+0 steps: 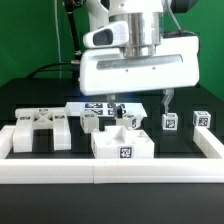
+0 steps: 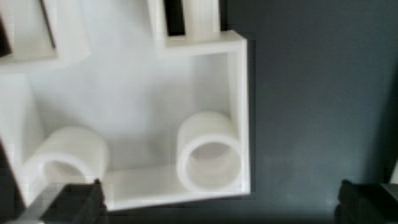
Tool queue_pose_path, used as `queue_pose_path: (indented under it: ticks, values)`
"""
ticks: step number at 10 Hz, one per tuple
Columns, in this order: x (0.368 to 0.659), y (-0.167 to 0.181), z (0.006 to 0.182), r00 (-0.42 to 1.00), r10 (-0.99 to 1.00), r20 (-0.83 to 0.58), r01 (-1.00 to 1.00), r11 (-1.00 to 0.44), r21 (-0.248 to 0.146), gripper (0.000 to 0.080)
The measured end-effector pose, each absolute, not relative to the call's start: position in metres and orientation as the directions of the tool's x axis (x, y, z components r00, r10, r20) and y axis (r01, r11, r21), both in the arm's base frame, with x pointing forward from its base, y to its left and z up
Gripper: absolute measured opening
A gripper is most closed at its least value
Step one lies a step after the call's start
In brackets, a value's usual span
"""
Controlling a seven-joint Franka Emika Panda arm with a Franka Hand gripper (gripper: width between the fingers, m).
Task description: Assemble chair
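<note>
white, matte chair parts lie loose on the black table [image 1: 180, 140], fenced by a plain rail [image 1: 110, 172]. exterior view, places reckoned from the gripper [image 1: 143, 103]: crossed piece [image 1: 40, 130] at eight o'clock, tagged slab [image 1: 95, 113] at nine o'clock, chunky block [image 1: 125, 148] at six o'clock, near cube [image 1: 170, 122] at four o'clock, and far cube [image 1: 203, 118] beyond it. no two parts appear to be joined, so the work is judged to be at an early pick-up.

the gripper hangs low over the middle parts with its jaws spread wide and nothing between them. the wrist view shows a frame piece [image 2: 160, 110] with two short round tubes [image 2: 214, 155] inside its walled recess. one dark fingertip [image 2: 71, 200] overlaps the piece and the other stands off it over bare table. in the exterior view this piece is the chunky block at six o'clock.

for a sound grasp the arm probably needs to shift until one straight wall of the frame sits midway between the pads. it should then come down plumb and close on the flat faces, not on the tubes, which would likely roll the grip. an off-centre closing risks pushing the piece into its neighbours.
</note>
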State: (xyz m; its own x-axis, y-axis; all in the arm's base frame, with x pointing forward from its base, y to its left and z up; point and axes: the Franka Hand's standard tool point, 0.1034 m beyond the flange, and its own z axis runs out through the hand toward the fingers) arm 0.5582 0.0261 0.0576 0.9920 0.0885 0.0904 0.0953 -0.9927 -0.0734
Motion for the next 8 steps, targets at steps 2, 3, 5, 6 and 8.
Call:
queue_pose_path:
  ticks: [2, 3, 5, 6, 8]
  values:
    - [0.557, 0.029, 0.045, 0.991, 0.1, 0.089, 0.107, -0.992, -0.074, 0.065]
    - [0.556, 0.029, 0.037, 0.99, 0.112, 0.09, 0.118, -0.99, -0.073, 0.065]
    - [0.552, 0.029, 0.025, 0.99, 0.116, 0.082, 0.122, -0.99, -0.073, 0.065]
    - [0.55, 0.029, 0.021, 0.99, 0.117, 0.078, 0.123, -0.99, -0.074, 0.065]
    - [0.546, 0.028, 0.014, 0.989, 0.122, 0.077, 0.128, -0.989, -0.072, 0.065]
